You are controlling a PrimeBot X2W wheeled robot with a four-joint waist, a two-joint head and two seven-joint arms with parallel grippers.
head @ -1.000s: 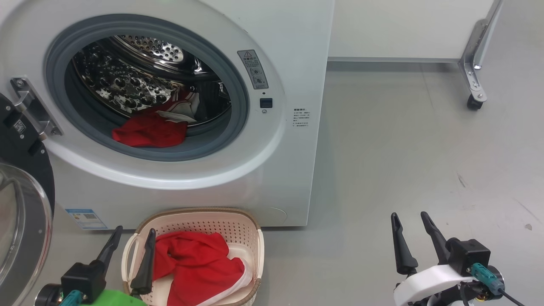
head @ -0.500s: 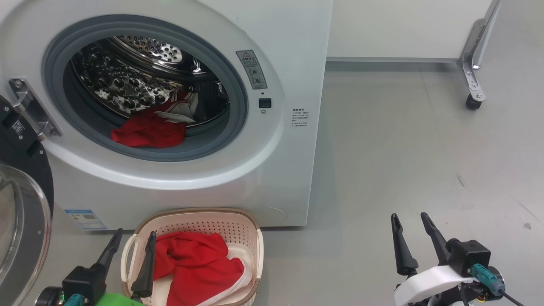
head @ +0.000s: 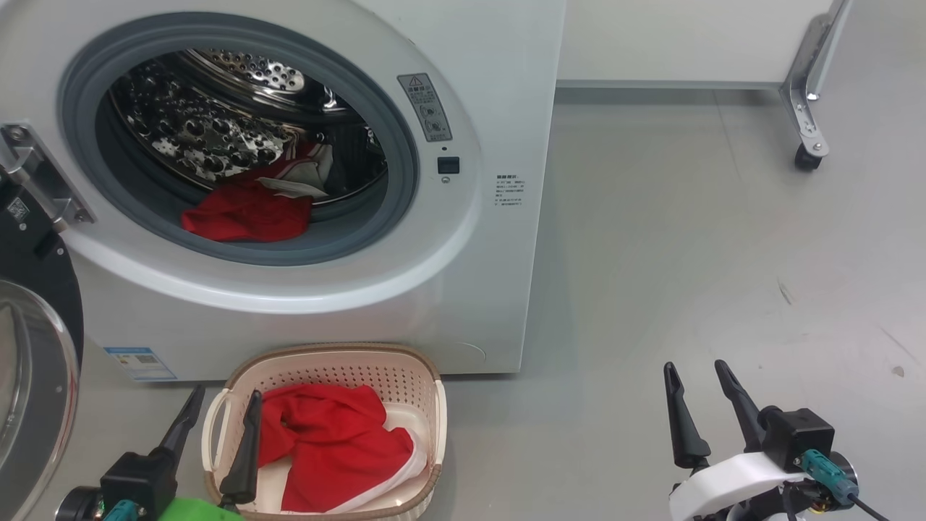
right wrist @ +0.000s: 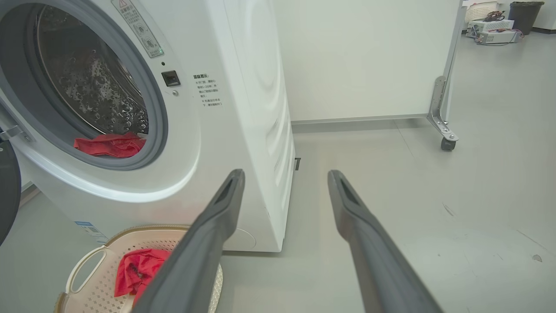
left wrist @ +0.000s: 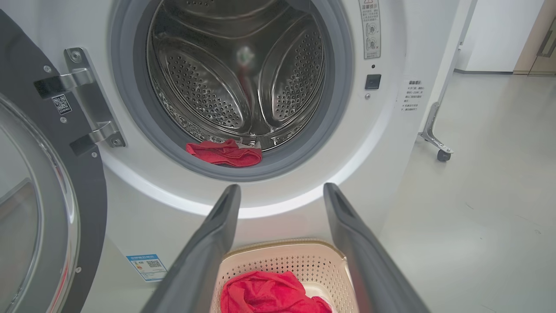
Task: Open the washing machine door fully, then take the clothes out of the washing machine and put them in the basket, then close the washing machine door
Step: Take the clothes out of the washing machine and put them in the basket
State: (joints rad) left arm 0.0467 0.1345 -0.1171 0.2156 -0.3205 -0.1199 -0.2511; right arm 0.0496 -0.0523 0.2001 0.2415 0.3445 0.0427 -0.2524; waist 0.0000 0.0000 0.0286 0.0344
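Holding both hands low over the floor (head: 687, 253), we face the washing machine (head: 499, 87), whose door (head: 40, 289) stands swung wide open at our left with the hinge bracket exposed. Our left hand (head: 228, 392) hangs with its fingers spread apart and nothing between them, one fingertip over the near-left rim of the basket (head: 329, 352), the other just outside it. Our right hand (head: 694, 365) hovers well to the right of the machine, fingers likewise apart and empty. One red garment (head: 246, 215) with a white part lies at the bottom of the steel drum (head: 195, 130), its front edge against the grey seal (head: 369, 231). A second red garment (head: 325, 441), white-trimmed, lies crumpled in the basket, which stands on the floor just in front of the machine, below the opening.
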